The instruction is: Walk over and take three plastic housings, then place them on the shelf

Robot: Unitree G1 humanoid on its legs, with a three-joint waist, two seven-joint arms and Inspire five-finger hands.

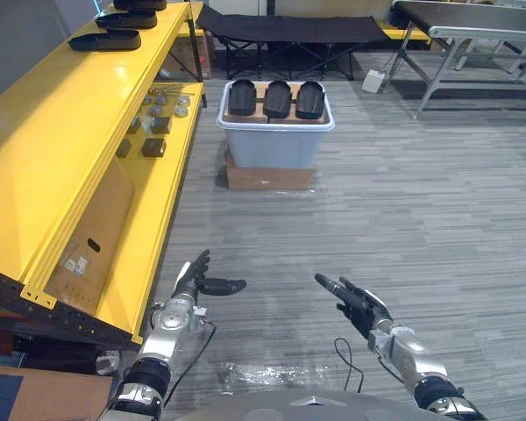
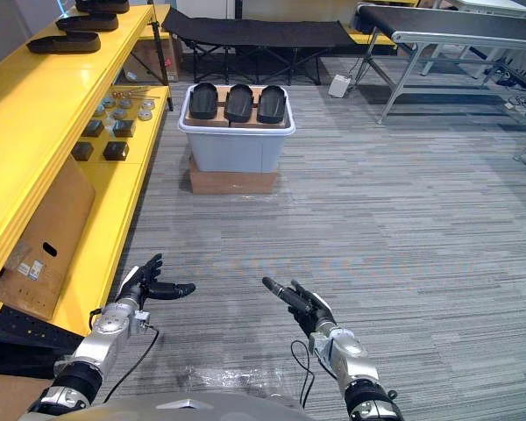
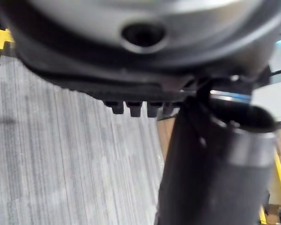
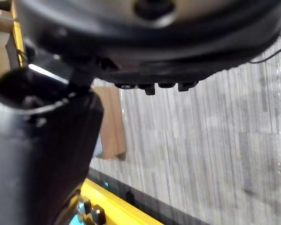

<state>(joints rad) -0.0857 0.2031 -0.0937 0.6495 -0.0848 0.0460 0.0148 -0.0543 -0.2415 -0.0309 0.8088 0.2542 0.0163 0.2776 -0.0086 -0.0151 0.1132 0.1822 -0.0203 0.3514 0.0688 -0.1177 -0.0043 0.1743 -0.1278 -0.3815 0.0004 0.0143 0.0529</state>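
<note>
Housings [image 1: 277,98] are sitting in a bin [image 1: 274,145] in our eye views; wrist views are showing carpet [image 3: 61,154]. Our left hand [image 1: 191,282] and right hand [image 1: 359,307] are hanging open.

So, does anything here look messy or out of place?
Only a crumpled clear plastic wrap lying loose on the near carpet. The three black housings sit in a tidy row on the bin.

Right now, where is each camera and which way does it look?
Left eye view: on the head, looking down at bin of housings; left robot hand and right robot hand show.
Right eye view: beside it, same scene.
Left wrist view: that wrist, facing carpet past its robot hand.
Right wrist view: likewise, toward the yellow shelf.
Both eyes share everything.
</note>
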